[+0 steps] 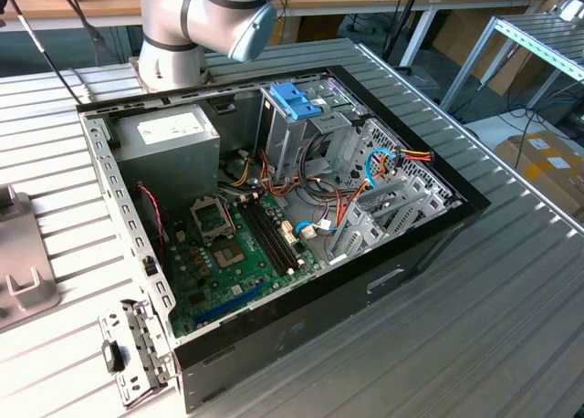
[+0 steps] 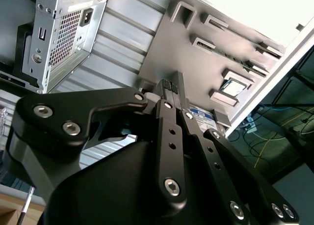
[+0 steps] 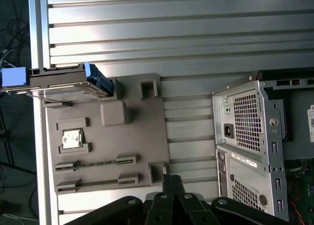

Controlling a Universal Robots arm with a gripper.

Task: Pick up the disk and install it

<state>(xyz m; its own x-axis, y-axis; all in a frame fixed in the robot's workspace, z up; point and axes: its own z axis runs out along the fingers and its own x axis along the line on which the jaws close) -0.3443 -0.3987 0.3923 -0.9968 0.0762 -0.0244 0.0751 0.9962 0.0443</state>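
Observation:
The disk (image 3: 64,81), a silver drive with light blue rails, rests at the far end of a grey fixture plate (image 3: 132,131) in the first wrist view. My gripper (image 3: 171,183) hangs over the opposite end of that plate, well apart from the disk, its black fingertips pressed together with nothing between them. In the second wrist view the black fingers (image 2: 170,90) are also closed, and a corner of the disk's white and blue label (image 2: 203,118) peeks out behind the linkage.
The open computer case (image 1: 429,245) lies on the slatted table, with a grey power supply (image 1: 169,135) and a blue bracket (image 1: 297,99) on the drive cage. Its rear panel (image 3: 250,131) stands beside the plate. A small chip (image 3: 72,138) sits in the plate.

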